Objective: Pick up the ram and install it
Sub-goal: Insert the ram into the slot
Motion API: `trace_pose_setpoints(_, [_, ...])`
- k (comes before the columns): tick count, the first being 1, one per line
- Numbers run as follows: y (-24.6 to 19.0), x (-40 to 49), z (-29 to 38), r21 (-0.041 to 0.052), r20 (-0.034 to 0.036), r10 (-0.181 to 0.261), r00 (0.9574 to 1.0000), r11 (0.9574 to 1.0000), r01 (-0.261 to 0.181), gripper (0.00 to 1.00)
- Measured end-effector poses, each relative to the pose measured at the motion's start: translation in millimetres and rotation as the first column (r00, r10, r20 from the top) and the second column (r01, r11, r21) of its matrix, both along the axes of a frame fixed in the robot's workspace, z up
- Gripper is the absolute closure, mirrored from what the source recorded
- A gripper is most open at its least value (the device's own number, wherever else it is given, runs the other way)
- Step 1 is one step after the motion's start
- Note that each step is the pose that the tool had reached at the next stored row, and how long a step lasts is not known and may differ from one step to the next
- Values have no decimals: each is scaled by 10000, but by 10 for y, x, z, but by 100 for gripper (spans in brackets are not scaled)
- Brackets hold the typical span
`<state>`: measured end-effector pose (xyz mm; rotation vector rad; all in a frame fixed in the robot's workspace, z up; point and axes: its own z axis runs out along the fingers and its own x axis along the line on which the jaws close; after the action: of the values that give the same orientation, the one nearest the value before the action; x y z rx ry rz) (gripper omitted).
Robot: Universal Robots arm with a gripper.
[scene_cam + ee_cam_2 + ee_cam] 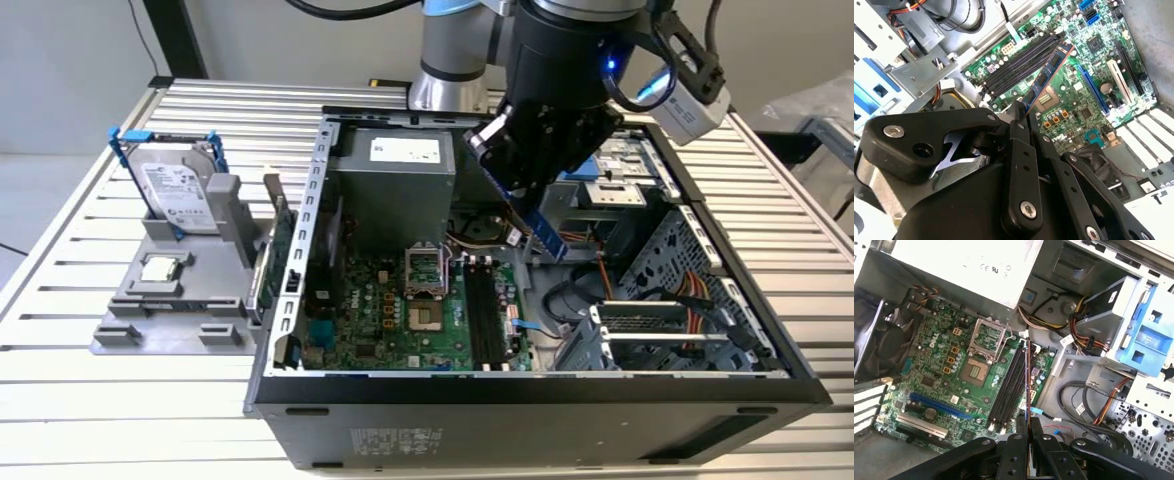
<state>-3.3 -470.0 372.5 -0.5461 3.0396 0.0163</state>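
The ram is a long thin stick with a blue-looking face. My gripper is shut on it near its middle and holds it inside the open computer case. It slopes down toward the motherboard without touching it. In the second wrist view the ram runs out from my gripper over the black memory slots. In the first wrist view the ram shows edge-on, in line with the memory slots, and my gripper clamps it.
On a grey stand at the exterior view's left are a silver hard drive in a blue frame and a small square chip. Inside the case are the power supply, the open processor socket and cables.
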Motion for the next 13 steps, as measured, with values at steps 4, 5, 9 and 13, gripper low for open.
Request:
trace_pose_setpoints(4, [0, 0, -3, 0, 0, -407, 9992, 9992, 407, 100])
trace_pose_setpoints(5, [0, 0, -3, 1, 0, -511, 9987, 9987, 511, 100])
trace_pose_setpoints(9, [0, 0, -6, 13, -1, -889, 9960, 9960, 889, 100])
trace_pose_setpoints(13, [0, 0, -6, 15, -1, -1273, 9919, 9919, 1273, 100])
